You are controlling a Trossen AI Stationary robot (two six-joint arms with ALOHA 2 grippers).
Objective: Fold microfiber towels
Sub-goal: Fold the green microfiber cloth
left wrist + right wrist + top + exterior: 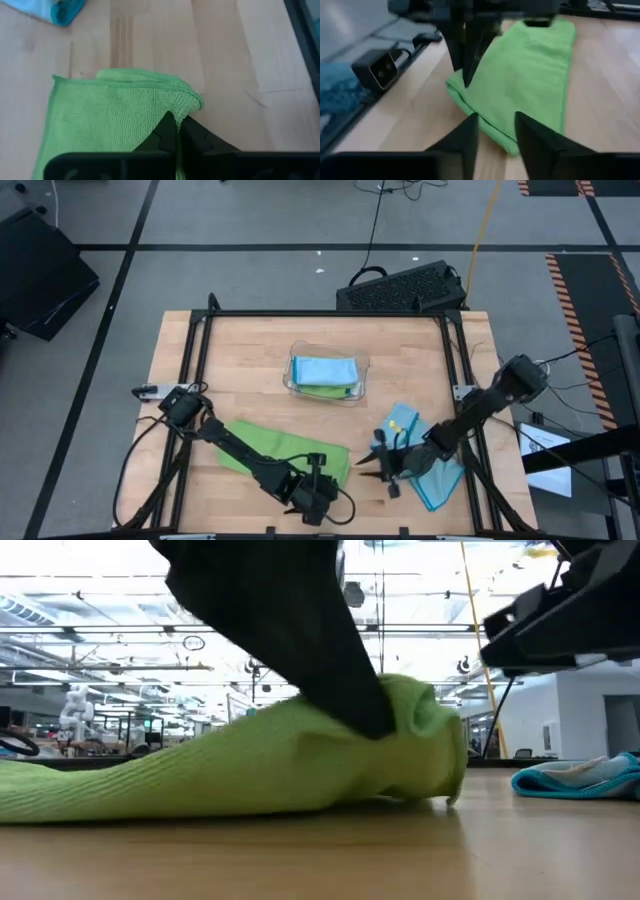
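We see the left gripper (177,131) at the near edge of the table (250,350), its two fingers pressed together on the corner of a lime green towel (275,450), pinching the fabric where a fold bunches up. That towel lies flat across the near left part of the table, its gripped corner lifted slightly off the wood in the low view. The right gripper (496,131) sits just beside that same corner on the right, its fingers parted with a clear gap between them and holding nothing; the towel's edge lies just ahead of them. Under the right arm a light blue towel (440,475) lies crumpled near the table's right edge. Farther back, mid-table, a clear tray (362,378) holds folded blue and green towels.
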